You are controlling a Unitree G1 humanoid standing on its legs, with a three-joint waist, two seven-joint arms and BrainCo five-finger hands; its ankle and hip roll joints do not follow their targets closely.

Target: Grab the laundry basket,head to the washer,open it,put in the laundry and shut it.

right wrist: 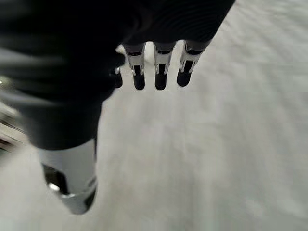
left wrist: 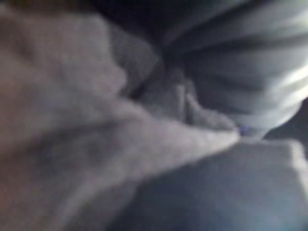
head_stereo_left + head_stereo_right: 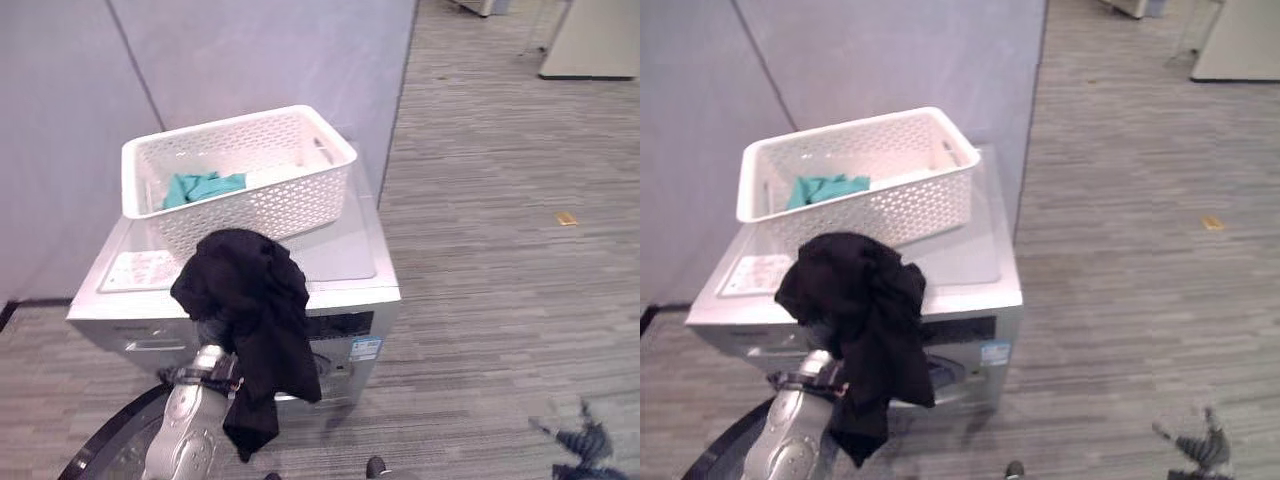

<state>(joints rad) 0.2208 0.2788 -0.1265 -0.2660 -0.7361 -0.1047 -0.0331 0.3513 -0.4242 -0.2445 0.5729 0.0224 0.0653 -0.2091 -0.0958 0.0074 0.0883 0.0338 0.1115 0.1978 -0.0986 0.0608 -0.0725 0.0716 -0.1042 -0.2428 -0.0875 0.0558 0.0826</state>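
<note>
You see the black garment (image 3: 250,320) draped over the left robot hand (image 3: 215,335) before the washer (image 3: 340,265), fingers hidden; right robot hand (image 1: 144,67) hangs relaxed, empty.

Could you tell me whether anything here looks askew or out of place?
Yes. The white basket sits skewed on the washer, one corner overhanging the back edge. The black garment hangs bunched over the left robot hand, hiding it. A small yellowish scrap lies on the floor.
</note>
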